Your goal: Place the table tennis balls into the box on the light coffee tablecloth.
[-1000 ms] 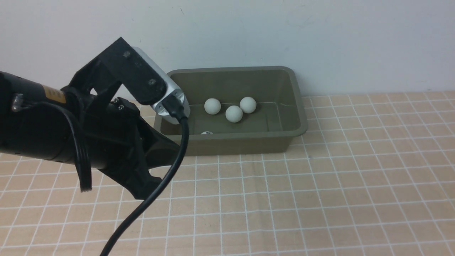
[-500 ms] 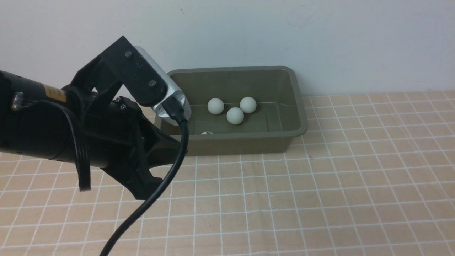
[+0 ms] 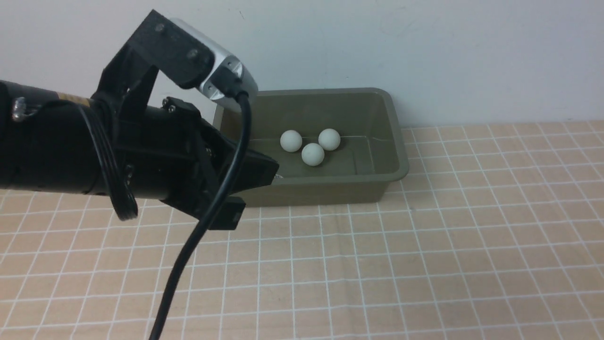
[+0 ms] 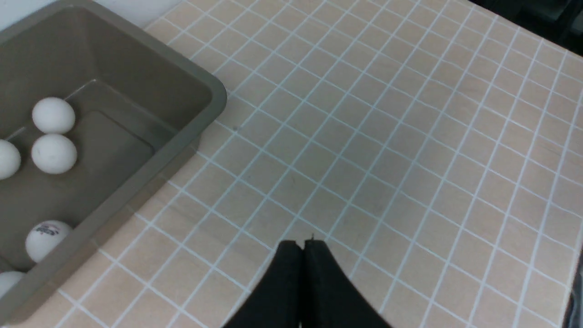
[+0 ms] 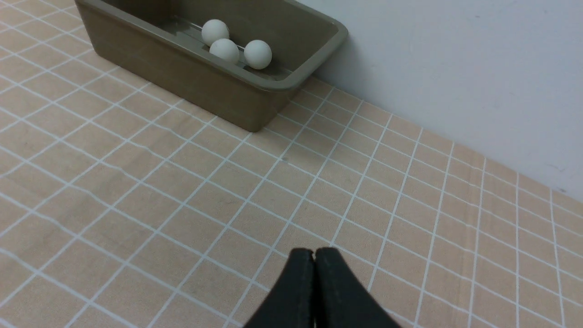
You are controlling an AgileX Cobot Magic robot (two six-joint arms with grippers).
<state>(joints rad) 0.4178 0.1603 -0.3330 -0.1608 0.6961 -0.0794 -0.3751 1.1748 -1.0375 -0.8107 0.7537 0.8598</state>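
While my left gripper (image 4: 303,243) and right gripper (image 5: 314,253) hover pressed together and empty over the light coffee tablecloth (image 3: 424,264), the table tennis balls (image 3: 313,154) sit inside the box (image 3: 394,141) at my 12 o'clock.

balls (image 4: 53,154) in box (image 4: 200,118), tool (image 4: 303,243) closed

Left gripper (image 4: 303,243) and right gripper (image 5: 314,253) both have their fingers pressed together, gripping nothing.
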